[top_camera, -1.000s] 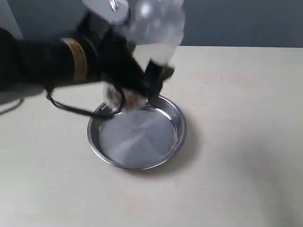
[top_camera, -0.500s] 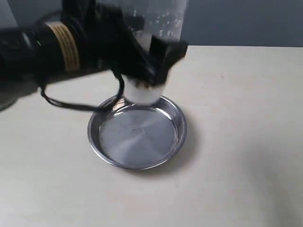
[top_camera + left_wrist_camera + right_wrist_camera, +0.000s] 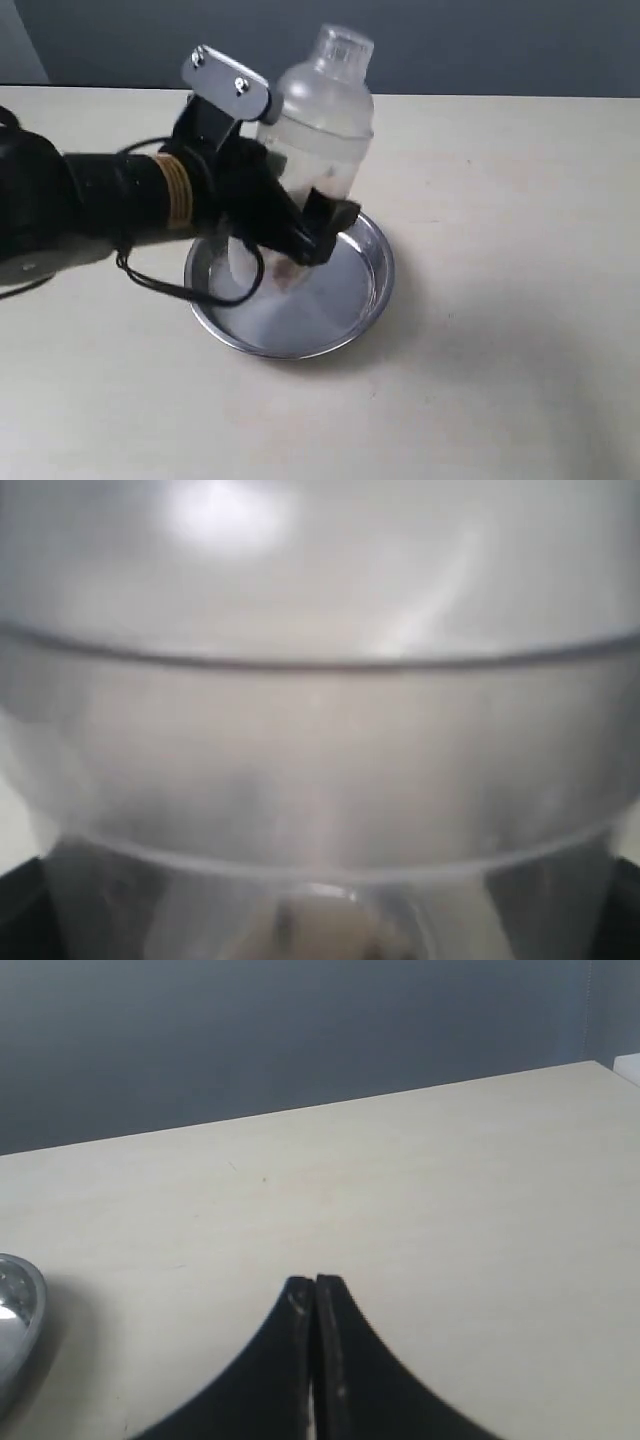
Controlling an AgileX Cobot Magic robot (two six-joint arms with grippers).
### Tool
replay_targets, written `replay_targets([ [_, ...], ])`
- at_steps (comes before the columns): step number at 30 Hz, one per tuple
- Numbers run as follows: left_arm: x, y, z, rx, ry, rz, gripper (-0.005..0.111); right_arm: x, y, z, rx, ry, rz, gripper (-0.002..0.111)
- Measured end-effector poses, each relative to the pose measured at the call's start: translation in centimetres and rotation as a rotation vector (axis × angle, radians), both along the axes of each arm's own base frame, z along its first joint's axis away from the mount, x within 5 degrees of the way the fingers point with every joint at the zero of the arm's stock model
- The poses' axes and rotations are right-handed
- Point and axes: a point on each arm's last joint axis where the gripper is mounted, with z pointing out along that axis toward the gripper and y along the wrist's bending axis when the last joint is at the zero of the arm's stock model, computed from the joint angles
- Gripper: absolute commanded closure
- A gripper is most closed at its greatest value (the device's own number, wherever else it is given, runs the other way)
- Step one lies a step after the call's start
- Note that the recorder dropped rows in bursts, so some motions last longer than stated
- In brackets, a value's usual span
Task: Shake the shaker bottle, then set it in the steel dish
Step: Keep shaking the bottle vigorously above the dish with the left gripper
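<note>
Pale beige surface [image 3: 500, 300] carries the work, grey wall [image 3: 500, 45] behind. The black left arm [image 3: 120, 195] and its looped cable [image 3: 170, 290] block my sight of the dish's left rim. My left gripper [image 3: 300, 238] pinches the translucent frosted plastic shaker bottle [image 3: 322, 130] low on its body. The bottle stands near upright, cap up, foot over the round shiny steel dish [image 3: 376, 285]; whether it touches bottom I cannot tell. My right gripper [image 3: 315, 1305] is pressed together over the surface, off to the dish's side. Count: one bottle, one dish, two grippers
</note>
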Motion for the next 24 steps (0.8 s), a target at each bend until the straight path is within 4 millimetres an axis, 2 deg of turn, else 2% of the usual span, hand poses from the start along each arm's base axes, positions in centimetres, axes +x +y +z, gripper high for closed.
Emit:
replay_targets([
  [2,-0.2,0.3,3.8,-0.086,-0.135,-0.016,0.106,0.0,0.0,0.0,0.000,0.000,0.000,0.109],
  [4,-0.4,0.4,5.0,-0.147,-0.182,-0.022,0.106,0.0,0.0,0.0,0.000,0.000,0.000,0.109],
  [6,0.0,0.2,2.6,-0.135,-0.124,-0.021,0.106,0.0,0.0,0.0,0.000,0.000,0.000,0.109],
  [8,0.3,0.4,-1.2,-0.027,0.016,0.017,0.106,0.0,0.0,0.0,0.000,0.000,0.000,0.109],
  [9,0.2,0.6,-1.7,0.009,0.040,0.023,0.106,0.0,0.0,0.0,0.000,0.000,0.000,0.109],
  [10,0.2,0.8,-1.3,0.018,0.024,0.022,0.106,0.0,0.0,0.0,0.000,0.000,0.000,0.109],
  [13,0.1,1.1,3.7,-0.090,-0.153,0.008,0.106,0.0,0.0,0.0,0.000,0.000,0.000,0.109],
  [14,0.0,1.2,4.5,-0.128,-0.189,0.001,0.106,0.0,0.0,0.0,0.000,0.000,0.000,0.109],
  [15,0.0,1.1,4.3,-0.144,-0.194,-0.005,0.106,0.0,0.0,0.0,0.000,0.000,0.000,0.109],
  [16,0.2,0.9,3.2,-0.144,-0.172,-0.008,0.106,0.0,0.0,0.0,0.000,0.000,0.000,0.109],
  [18,0.7,0.9,-0.4,-0.073,-0.057,0.012,0.106,0.0,0.0,0.0,0.000,-0.002,0.000,0.109],
  [20,0.8,1.1,-2.1,0.007,0.019,0.035,0.106,0.0,0.0,0.0,0.000,-0.002,0.000,0.109],
  [22,0.7,1.3,0.6,-0.014,-0.070,0.026,0.106,0.0,0.0,0.0,0.000,-0.002,0.000,0.109],
  [24,0.3,1.4,4.8,-0.123,-0.213,0.012,0.106,0.0,0.0,0.0,0.000,-0.002,0.000,0.109],
])
